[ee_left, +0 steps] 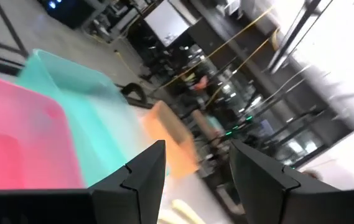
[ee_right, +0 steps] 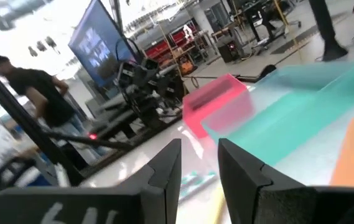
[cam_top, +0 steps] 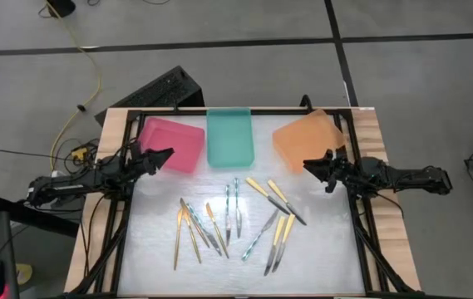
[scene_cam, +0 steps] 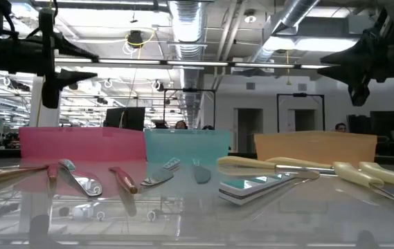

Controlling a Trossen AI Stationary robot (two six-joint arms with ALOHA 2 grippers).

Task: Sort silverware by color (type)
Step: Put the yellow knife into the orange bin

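Note:
The silverware (cam_top: 229, 223) lies scattered flat on the white mat in the middle of the table. It is slim pieces with pale yellow (cam_top: 276, 193), teal (cam_top: 233, 203) and orange-tan (cam_top: 213, 218) handles; the low view shows them too (scene_cam: 252, 187). My left gripper (cam_top: 166, 155) hovers level above the mat by the pink tray, its fingers (ee_left: 145, 171) open with nothing between them. My right gripper (cam_top: 309, 165) hovers level by the orange tray, open by a narrower gap (ee_right: 199, 146), nothing in it. Both stand clear of the utensils.
Three trays stand in a row along the far edge: pink (cam_top: 172, 143), teal (cam_top: 229, 137), orange (cam_top: 307, 139). A black frame (cam_top: 236, 111) borders the mat. People show in the room beyond the table (ee_right: 37, 87). A black box lies on the floor behind.

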